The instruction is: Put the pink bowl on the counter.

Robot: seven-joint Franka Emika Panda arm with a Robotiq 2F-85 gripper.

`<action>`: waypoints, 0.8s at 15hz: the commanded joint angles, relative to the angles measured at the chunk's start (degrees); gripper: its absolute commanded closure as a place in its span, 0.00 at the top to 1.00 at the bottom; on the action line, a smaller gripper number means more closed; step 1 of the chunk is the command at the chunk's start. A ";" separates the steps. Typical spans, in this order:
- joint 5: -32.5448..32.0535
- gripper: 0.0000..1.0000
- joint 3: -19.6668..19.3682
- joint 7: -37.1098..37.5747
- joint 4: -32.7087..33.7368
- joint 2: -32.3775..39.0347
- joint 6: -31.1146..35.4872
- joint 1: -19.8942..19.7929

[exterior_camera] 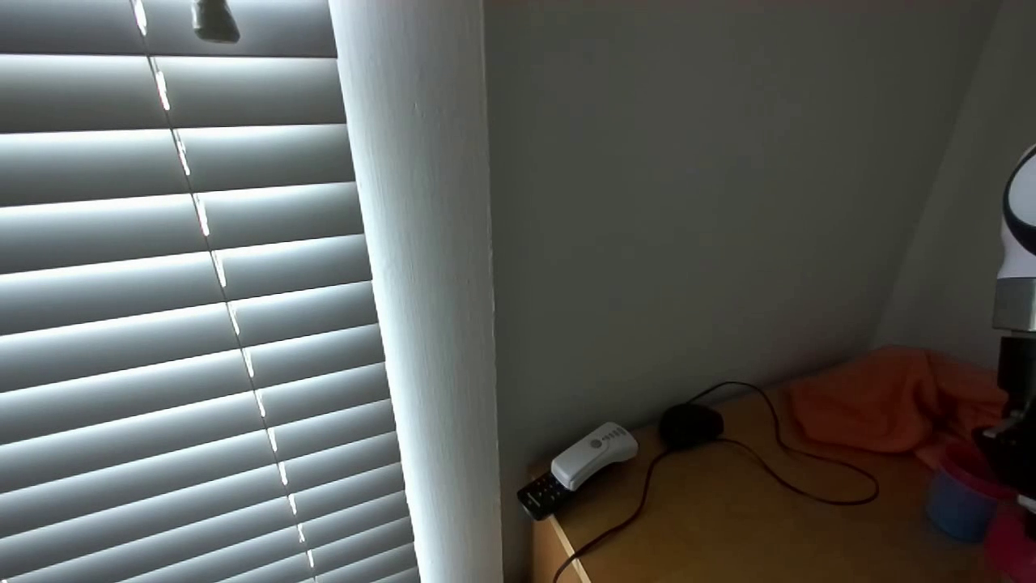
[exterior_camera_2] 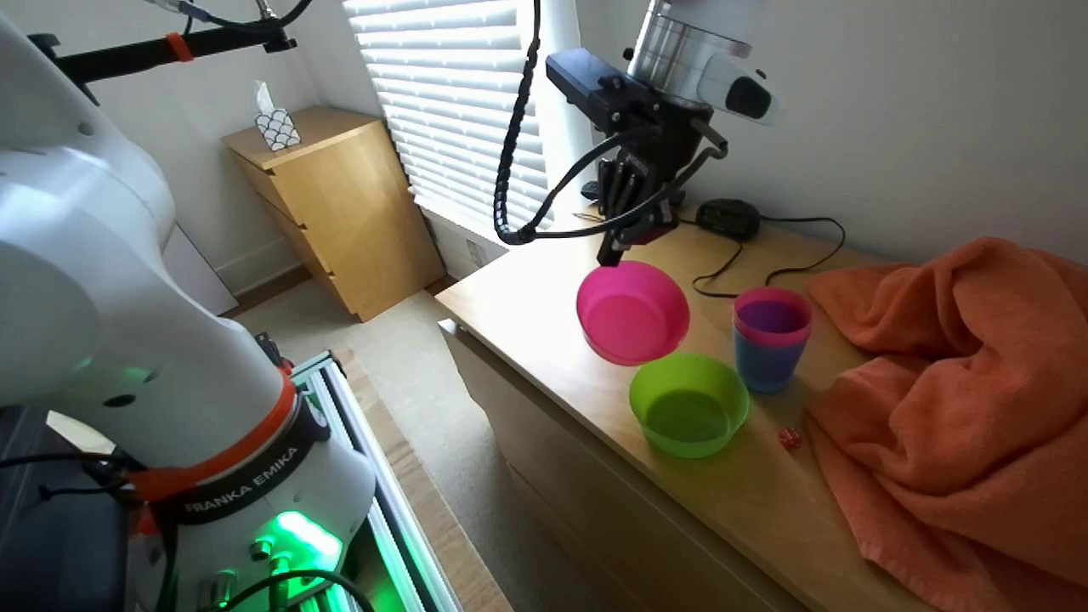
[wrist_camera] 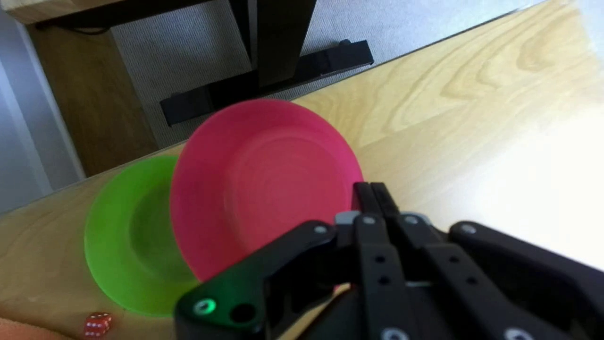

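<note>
As arm hangs over counter | claw points down | pinching pink bowl

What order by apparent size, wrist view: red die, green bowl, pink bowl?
1. pink bowl
2. green bowl, partly hidden by the pink one
3. red die
Apparent size only; the pink bowl looks nearer the camera, so true bowl sizes are unsure.
</note>
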 commanded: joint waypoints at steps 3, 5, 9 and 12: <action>2.90 0.01 2.58 1.09 0.06 1.94 0.37 2.83; 2.39 0.01 3.22 2.05 -0.09 3.34 2.35 3.53; 3.42 0.01 4.23 2.97 -0.55 6.10 6.70 4.44; 4.55 0.01 4.74 2.73 -0.78 8.01 9.49 4.68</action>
